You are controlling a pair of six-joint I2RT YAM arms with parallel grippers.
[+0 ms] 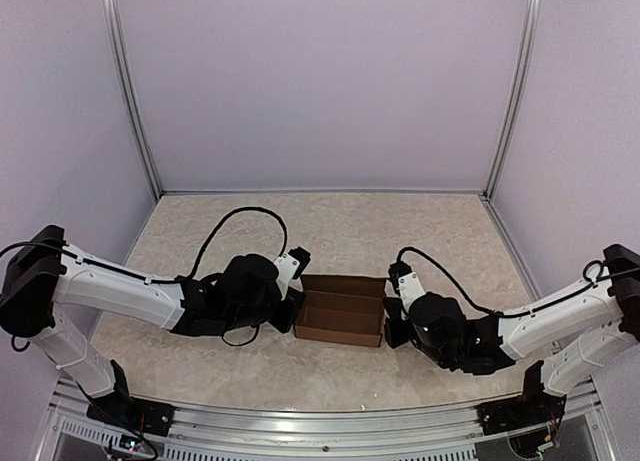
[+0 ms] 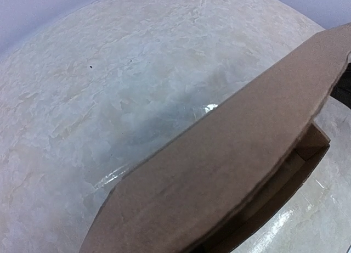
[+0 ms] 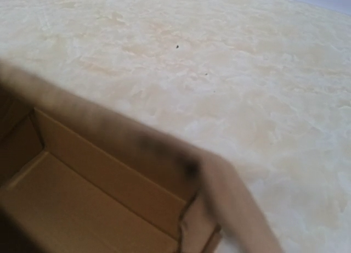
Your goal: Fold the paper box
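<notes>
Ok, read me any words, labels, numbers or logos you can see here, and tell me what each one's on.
No text to read anywhere.
The paper box is plain brown cardboard, unprinted in all three views.
The table, the back wall, the left arm and the right arm show no legible label or number.

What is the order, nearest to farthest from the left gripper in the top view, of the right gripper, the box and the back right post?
From the left gripper:
1. The box, right beside it, with its left end at the gripper.
2. The right gripper, across the box at its right end.
3. The post, in the far back right corner.
</notes>
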